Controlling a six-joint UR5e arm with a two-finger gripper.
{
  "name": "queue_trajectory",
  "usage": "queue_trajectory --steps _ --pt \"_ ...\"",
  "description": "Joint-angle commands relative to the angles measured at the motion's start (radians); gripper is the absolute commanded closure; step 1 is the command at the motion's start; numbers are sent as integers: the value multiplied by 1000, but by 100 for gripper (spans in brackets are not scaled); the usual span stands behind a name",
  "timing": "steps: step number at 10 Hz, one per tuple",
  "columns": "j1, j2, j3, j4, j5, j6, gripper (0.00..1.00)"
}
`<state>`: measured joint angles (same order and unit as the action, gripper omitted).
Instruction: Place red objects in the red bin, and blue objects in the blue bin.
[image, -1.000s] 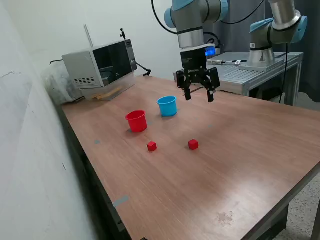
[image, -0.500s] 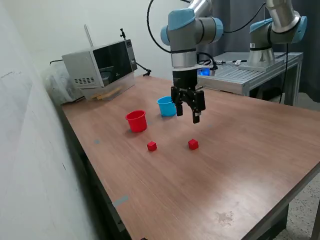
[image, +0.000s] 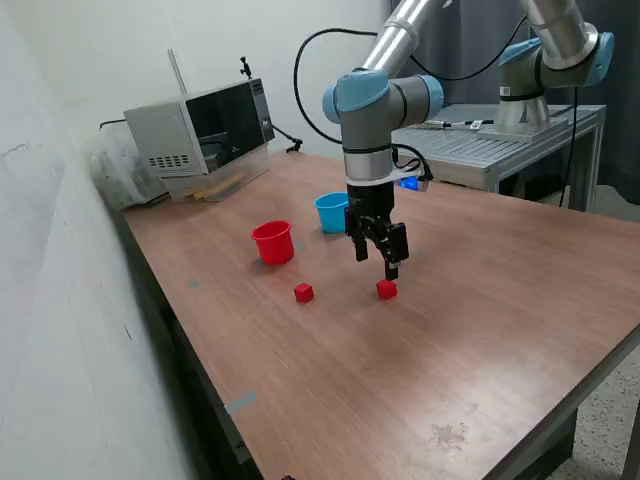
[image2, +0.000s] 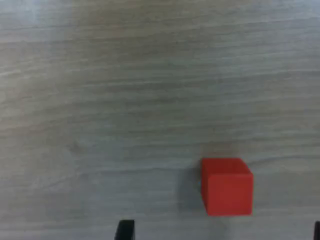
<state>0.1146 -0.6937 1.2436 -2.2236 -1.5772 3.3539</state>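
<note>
Two small red cubes lie on the wooden table: one right below my gripper, the other toward the exterior view's left. My gripper is open and empty, hovering just above the first cube. In the wrist view that cube lies on the wood between my fingertips. The red cup and the light blue cup stand upright behind the cubes. No dark blue cubes are in view.
A microwave-like grey box stands at the table's back left by the wall. A second robot arm and a metal bench are behind the table. The table's near edge is at the right front.
My gripper has moved down and toward the front, from above the blue cup's right side to just over the right-hand red cube. It stays open. Cubes and cups have not moved.
</note>
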Motion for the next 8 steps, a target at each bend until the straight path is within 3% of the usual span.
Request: queue_trajectory --steps 1,7,8 --pt "0 26 -1 -4 -7 1 0" --pt "11 34 -3 -4 -7 -1 0" --pt "13 34 -3 -4 -7 -13 100"
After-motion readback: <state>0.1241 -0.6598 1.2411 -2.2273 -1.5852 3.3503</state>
